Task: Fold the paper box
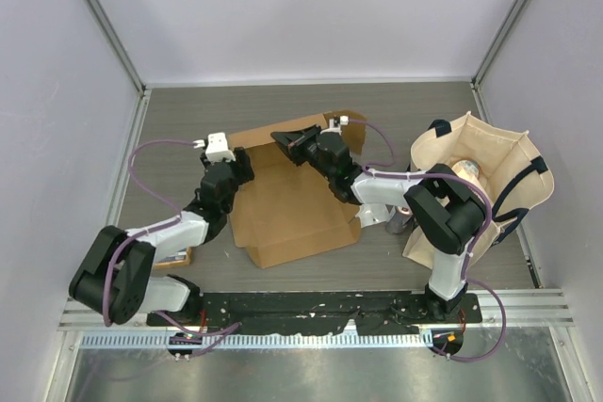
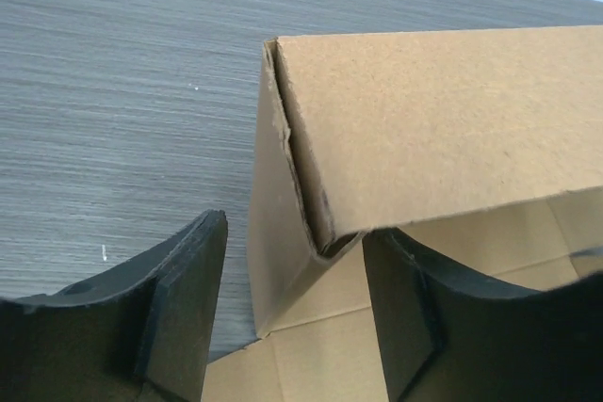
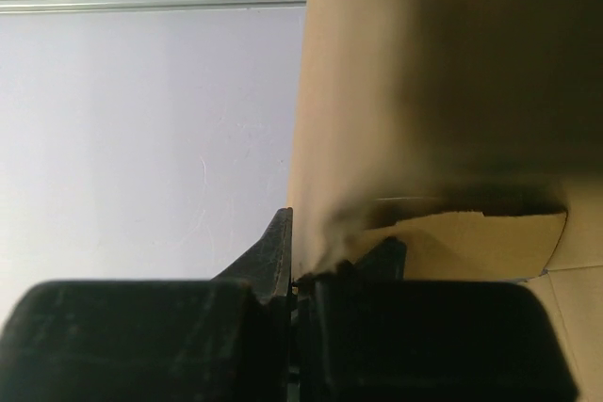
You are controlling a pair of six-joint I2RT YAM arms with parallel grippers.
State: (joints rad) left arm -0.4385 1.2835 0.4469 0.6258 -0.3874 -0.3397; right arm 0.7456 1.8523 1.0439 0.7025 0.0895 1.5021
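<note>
Paper box (image 1: 287,209) judged light, stiff; grip flap edges. Right pincer (image 1: 292,145) clenches twelve-o'clock flap; left pincer (image 2: 294,228) released at ten-o'clock corner.

light: bright, even overhead | shadows: soft | right wrist: paper box (image 3: 443,63) dim, blurred

no text readable anywhere, paper box (image 1: 285,212) unprinted, no labels, no numbers

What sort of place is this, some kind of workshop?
Probably a robotics lab test cell: bare white walls enclose a grey table, and two robot arms bolted to its near edge handle a paper box.
</note>
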